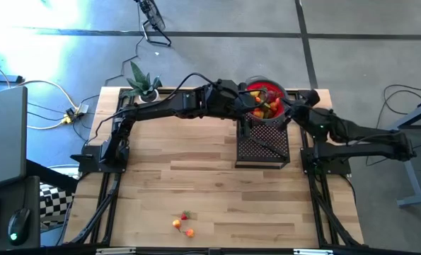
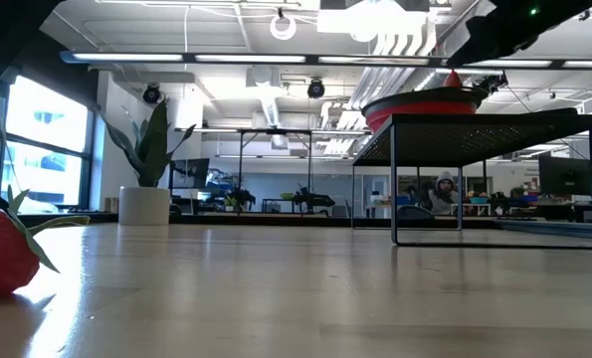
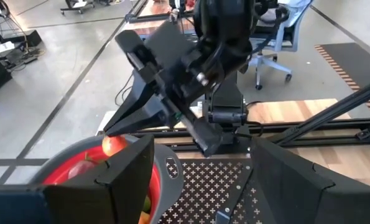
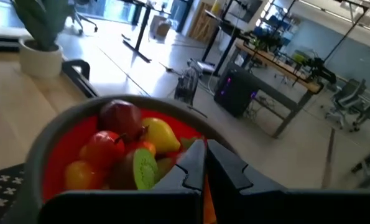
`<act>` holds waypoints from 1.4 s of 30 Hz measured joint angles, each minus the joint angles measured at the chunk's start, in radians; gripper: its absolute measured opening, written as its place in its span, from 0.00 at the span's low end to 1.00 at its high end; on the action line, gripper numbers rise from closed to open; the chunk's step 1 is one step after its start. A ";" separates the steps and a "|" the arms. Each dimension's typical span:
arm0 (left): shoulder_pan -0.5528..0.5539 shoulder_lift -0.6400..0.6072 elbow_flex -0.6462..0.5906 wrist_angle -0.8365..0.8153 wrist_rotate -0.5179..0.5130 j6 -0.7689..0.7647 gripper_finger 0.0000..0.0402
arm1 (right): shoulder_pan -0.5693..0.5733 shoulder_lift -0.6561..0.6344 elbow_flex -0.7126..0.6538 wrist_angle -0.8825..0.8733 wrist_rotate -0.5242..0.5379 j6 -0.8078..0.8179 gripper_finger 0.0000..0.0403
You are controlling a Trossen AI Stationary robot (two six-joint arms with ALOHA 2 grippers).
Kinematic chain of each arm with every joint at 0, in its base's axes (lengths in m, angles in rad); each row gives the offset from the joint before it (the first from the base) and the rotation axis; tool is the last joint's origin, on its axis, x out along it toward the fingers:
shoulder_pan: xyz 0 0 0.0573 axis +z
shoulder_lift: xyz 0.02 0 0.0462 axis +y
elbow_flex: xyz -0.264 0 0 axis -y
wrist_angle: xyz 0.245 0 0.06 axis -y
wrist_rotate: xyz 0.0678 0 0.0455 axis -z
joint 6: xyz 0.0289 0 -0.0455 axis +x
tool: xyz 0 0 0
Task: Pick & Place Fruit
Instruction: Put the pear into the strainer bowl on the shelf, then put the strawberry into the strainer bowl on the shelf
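Upper centre-right, the fruit (image 1: 265, 101) is sitting heaped in the red bowl (image 1: 275, 86), orientation unclear, left end effector (image 1: 251, 106) spread, right end effector (image 4: 200, 163) pressed together.

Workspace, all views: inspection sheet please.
Surface: wooden table, bare in the middle.
Job's things: red bowl on black mesh stand, heaped with fruit; three stray fruits near the front edge.
Clutter: potted plant at the back left corner.
Claws: left claw open over the stand beside the bowl; right claw shut at the bowl's rim.
Cables: leads on the floor at left.
Surroundings: laptop, office desks.
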 joint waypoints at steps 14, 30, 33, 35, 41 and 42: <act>0.000 0.000 0.000 -0.002 0.001 0.000 0.65 | -0.118 0.072 0.000 -0.002 -0.017 0.021 0.05; -0.002 0.001 0.000 -0.104 -0.013 0.023 0.65 | -0.046 -0.047 0.000 0.065 -0.200 0.010 0.24; -0.005 0.001 -0.005 -0.104 -0.014 0.023 0.65 | -0.016 -0.096 0.000 0.038 -0.302 0.010 0.18; -0.011 0.000 -0.033 -0.084 -0.033 0.026 0.65 | 0.002 -0.129 0.000 0.009 -0.378 0.011 0.14; -0.067 -0.027 -0.203 0.073 -0.143 0.002 0.65 | 0.042 -0.194 0.000 -0.014 -0.557 0.045 0.03; -0.079 -0.041 -0.248 0.096 -0.157 0.000 0.65 | 0.047 -0.200 0.000 -0.014 -0.574 0.045 0.02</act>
